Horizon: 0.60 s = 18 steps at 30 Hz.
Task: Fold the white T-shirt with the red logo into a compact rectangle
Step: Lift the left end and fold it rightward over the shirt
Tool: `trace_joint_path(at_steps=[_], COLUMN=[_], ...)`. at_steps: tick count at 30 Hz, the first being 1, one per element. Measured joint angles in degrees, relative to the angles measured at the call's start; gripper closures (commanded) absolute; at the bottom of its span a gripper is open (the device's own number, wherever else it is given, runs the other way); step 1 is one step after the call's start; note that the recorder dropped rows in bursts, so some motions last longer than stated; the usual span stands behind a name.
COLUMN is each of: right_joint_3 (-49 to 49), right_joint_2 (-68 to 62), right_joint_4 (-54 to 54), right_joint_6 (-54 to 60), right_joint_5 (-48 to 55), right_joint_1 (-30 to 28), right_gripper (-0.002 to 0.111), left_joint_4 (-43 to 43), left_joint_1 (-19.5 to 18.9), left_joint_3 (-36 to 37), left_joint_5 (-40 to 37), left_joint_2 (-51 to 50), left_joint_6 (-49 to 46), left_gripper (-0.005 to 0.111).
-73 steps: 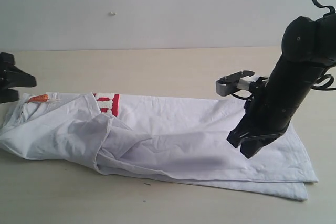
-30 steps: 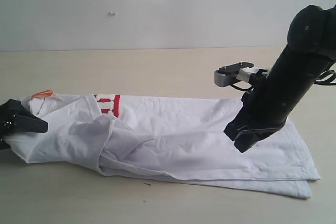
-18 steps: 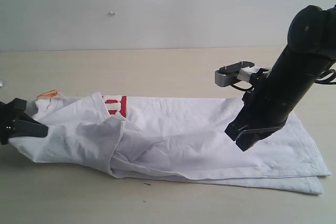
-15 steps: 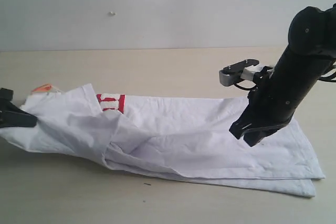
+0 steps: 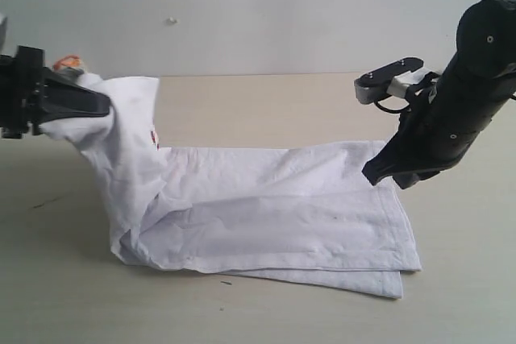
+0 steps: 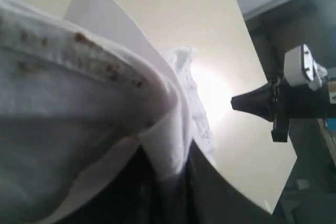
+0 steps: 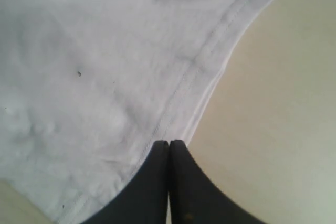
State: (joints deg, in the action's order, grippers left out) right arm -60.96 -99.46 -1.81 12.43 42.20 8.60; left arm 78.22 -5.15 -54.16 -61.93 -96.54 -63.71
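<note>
The white T-shirt lies folded lengthwise on the table, with its collar end raised at the left. My left gripper is shut on that raised end, and white cloth is pinched between its jaws. An orange neck tag sticks up beside it. Of the red logo only a sliver shows; the rest is hidden in the fold. My right gripper is shut with nothing in it, its tips at the far hem corner. In the right wrist view the gripper sits right at the stitched hem of the shirt.
The pale wooden table runs back to a white wall. Bare tabletop lies beyond the hem, to the right of the shirt. In the left wrist view the right arm shows across the table.
My left gripper has closed on the collar end and lifted it up and rightward, dragging the shirt left and shortening it. The right gripper rose slightly and stayed shut.
</note>
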Motion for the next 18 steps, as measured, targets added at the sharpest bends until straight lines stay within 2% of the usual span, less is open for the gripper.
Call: trace_joint_path(at_steps=[1,2,4,7,11,12,14,15,16,17,18], right_joint_3=[0.00,0.00,0.00,0.00,0.00,0.00,0.00,0.00,0.00,0.00,0.00], right_joint_2=[0.48,1.19,1.93,3.43,4.49,4.73,4.84,4.92,4.92,4.92,4.92], right_joint_4=[0.00,0.00,0.00,-0.85,-3.78,-3.90,-4.01,-4.01,-4.01,-4.01,-4.09], right_joint_6=[0.00,0.00,-0.11,-0.11,0.00,0.00,0.00,0.00,0.00,0.00,0.10], right_joint_5=[0.00,0.00,0.00,0.00,0.00,0.10,0.10,0.10,0.10,0.10,0.10], right_joint_1=[0.00,0.00,0.00,0.00,0.00,0.00,0.00,0.00,0.00,0.00,0.00], right_gripper=[0.108,0.108,0.108,0.108,0.108,0.108,0.108,0.108,0.108,0.108,0.108], left_joint_4=[0.60,1.69,3.80,8.90,12.56,13.13,13.80,13.94,14.08,14.08,14.08], left_joint_1=[2.65,6.98,11.72,21.44,30.77,31.87,34.30,35.15,36.82,37.35,38.17], left_joint_3=[0.00,0.00,0.00,-1.73,-7.70,-8.54,-10.53,-11.23,-12.70,-13.27,-14.00], left_joint_5=[1.71,5.56,9.30,17.64,22.95,23.29,23.14,22.74,20.45,19.38,16.71], left_joint_2=[0.00,0.00,-0.23,-2.56,-8.94,-10.00,-12.69,-13.97,-16.15,-16.83,-17.81], left_joint_6=[0.02,-0.12,-0.35,-1.63,-1.78,-1.78,-1.78,-1.78,-1.78,-1.78,-1.78], left_gripper=[0.107,0.107,0.107,0.107,0.106,0.103,0.090,0.070,0.056,0.034,0.029])
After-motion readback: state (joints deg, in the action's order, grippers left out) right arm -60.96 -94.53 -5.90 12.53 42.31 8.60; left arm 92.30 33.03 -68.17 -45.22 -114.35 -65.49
